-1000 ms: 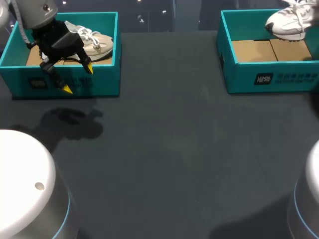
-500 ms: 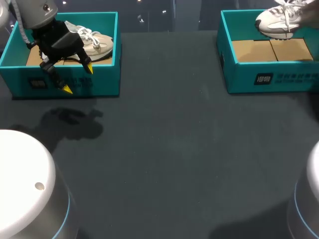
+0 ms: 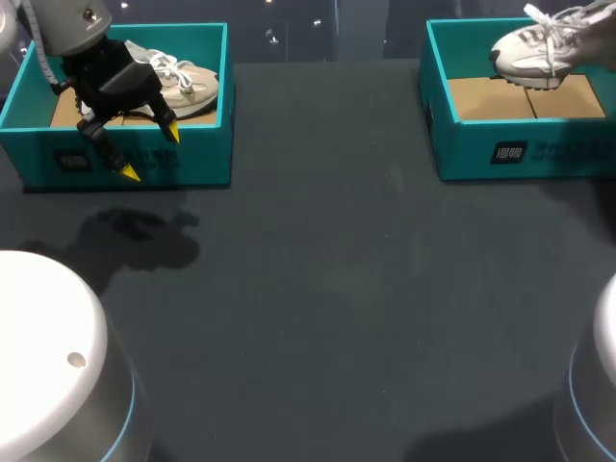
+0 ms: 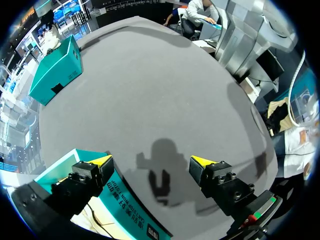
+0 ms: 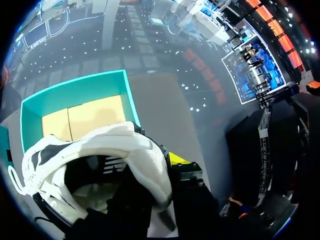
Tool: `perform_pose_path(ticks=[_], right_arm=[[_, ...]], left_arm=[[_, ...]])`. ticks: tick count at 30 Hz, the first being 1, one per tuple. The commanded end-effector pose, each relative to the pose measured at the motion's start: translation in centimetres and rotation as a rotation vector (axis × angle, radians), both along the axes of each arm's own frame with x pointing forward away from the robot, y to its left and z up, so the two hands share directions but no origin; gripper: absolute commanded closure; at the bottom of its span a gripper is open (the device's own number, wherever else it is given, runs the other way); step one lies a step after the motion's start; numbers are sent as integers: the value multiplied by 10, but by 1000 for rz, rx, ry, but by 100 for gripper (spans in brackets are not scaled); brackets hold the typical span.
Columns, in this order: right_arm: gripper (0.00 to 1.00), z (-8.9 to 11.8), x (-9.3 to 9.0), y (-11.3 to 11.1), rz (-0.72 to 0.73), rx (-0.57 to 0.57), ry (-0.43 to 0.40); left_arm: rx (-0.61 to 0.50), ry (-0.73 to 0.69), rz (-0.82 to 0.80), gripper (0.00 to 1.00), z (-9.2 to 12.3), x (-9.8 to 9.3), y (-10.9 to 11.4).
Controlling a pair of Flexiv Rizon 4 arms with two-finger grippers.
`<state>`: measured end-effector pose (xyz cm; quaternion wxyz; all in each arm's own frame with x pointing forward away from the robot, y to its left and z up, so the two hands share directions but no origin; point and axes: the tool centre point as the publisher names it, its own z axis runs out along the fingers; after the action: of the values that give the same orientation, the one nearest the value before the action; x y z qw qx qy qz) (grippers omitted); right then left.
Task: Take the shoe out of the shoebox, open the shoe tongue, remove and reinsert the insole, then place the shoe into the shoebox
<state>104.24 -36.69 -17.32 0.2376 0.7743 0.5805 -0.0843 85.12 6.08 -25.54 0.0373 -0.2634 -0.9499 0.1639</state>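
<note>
A white shoe hangs toe-down over the right teal shoebox, above its bare cardboard floor. In the right wrist view my right gripper is shut on the white shoe at its heel rim. One yellow tip shows outside the rim; the other is hidden inside. That shoebox lies below it. A beige shoe rests in the left teal shoebox. My left gripper hangs open over that box's front wall, holding nothing. In the left wrist view the left gripper is wide open above the left shoebox's wall.
Dark tabletop stretches between the two boxes and toward the near edge. Two white arm bases stand at the near corners, one at the left and one at the right.
The white shoe has shifted left in my right gripper, its toe now over the right box's floor. The left arm has not moved.
</note>
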Motion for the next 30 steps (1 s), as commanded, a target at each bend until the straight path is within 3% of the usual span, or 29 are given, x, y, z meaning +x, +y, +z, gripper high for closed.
perform_pose_path(ticks=[1,30], right_arm=[[100,-10,3,7,-27,-13,13],[100,-78,-17,28,-36,-34,3]], left_arm=[[1,0,-1,0,0,0,0],[1,0,-1,0,0,0,0]])
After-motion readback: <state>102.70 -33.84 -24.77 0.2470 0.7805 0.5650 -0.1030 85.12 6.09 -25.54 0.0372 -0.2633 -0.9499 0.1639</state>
